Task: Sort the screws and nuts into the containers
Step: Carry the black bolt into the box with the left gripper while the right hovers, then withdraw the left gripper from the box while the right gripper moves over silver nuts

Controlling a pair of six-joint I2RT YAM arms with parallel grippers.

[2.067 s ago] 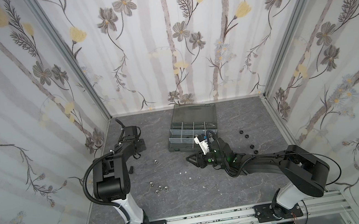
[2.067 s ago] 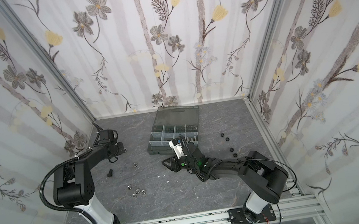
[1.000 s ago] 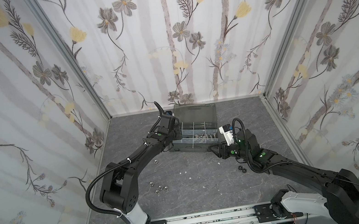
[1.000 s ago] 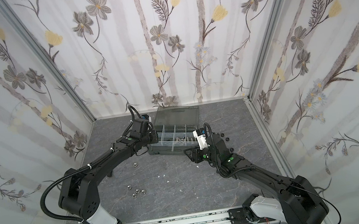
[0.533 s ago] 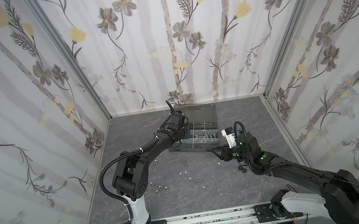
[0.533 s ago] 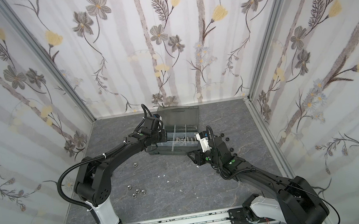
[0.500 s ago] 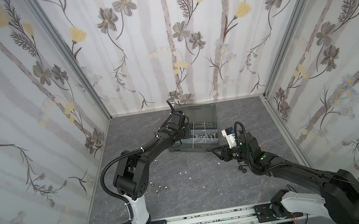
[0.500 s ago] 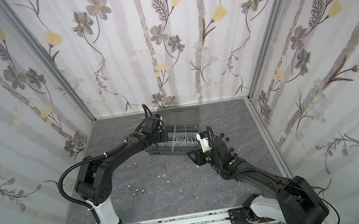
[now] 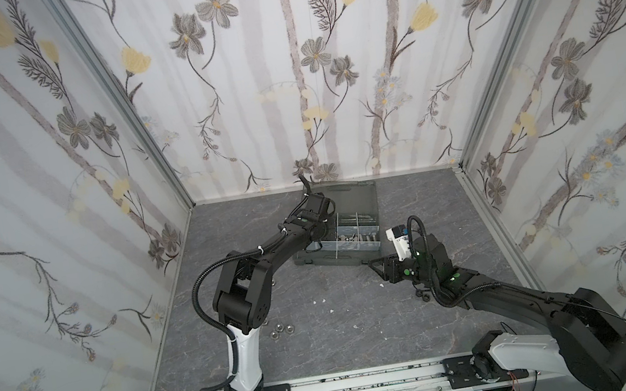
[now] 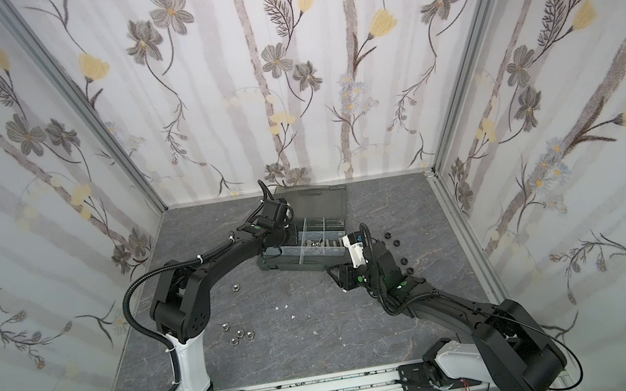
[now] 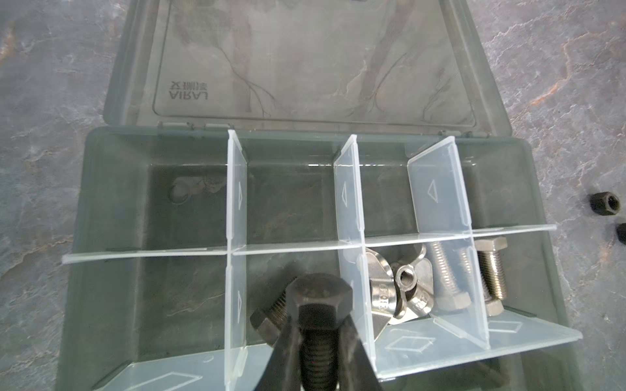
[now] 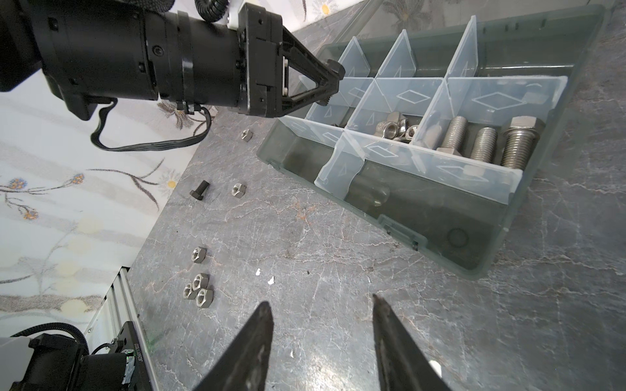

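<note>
black steel hex-head bolt (image 11: 318, 299) clamped in left gripper (image 11: 320, 326), axis across jaws, over lower-centre grey-green plastic compartment (image 11: 267, 270); right gripper (image 12: 321, 304) parted, empty.

The grey marbled counter (image 9: 326, 350) carries an open organizer case (image 9: 329, 260) at 12 o'clock, clustered silver nuts (image 9: 281, 329) at 8 o'clock and black nuts (image 10: 388, 234) at 2 o'clock. A loose black screw (image 12: 199, 190) lies beside a single silver nut (image 12: 238, 189), with white flecks (image 9: 320, 300) near the middle.
</note>
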